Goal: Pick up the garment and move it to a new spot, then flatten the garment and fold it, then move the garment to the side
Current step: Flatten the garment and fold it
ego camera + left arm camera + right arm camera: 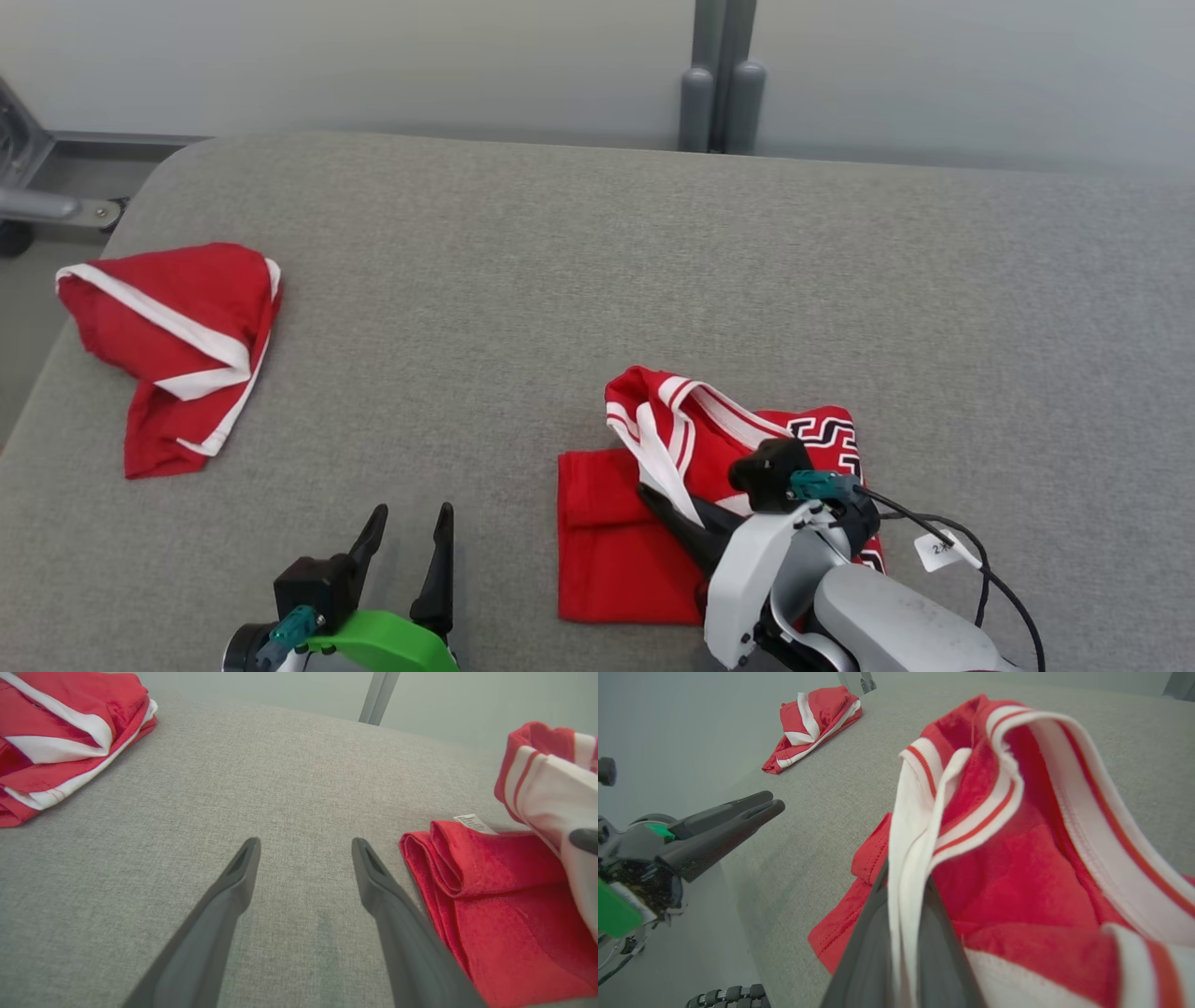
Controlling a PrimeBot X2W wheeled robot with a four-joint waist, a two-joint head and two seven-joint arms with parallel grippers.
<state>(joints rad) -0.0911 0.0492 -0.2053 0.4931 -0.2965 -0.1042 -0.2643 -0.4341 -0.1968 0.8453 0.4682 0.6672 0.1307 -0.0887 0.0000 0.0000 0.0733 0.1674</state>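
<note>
Lying at the far left edge of the grey woven surface (pixel 597 243), a crumpled red bundle (pixel 173 350) shows white bands. Next, the left gripper (pixel 411 515) holds its tapered fingers apart over bare cloth, its base cut off. Right of centre rests the folded red garment (pixel 607 560). The right gripper (pixel 653 499) is clamped on its white-trimmed strap, and the wrist hides part of the black-and-white print.

head cam: high up, looks forward and down over grey padded surface (pixel 597 261), wall (pixel 373 56) at far edge, widest view. left wrist cam: low, skims surface along own fingers (pixel 233 882), faces same wall. right wrist cam: jammed close against garment (pixel 1008 868), aims sideways across surface. all three catch red bundle (pixel 187 280); right wrist cam also gets left gripper (pixel 775 800).
</note>
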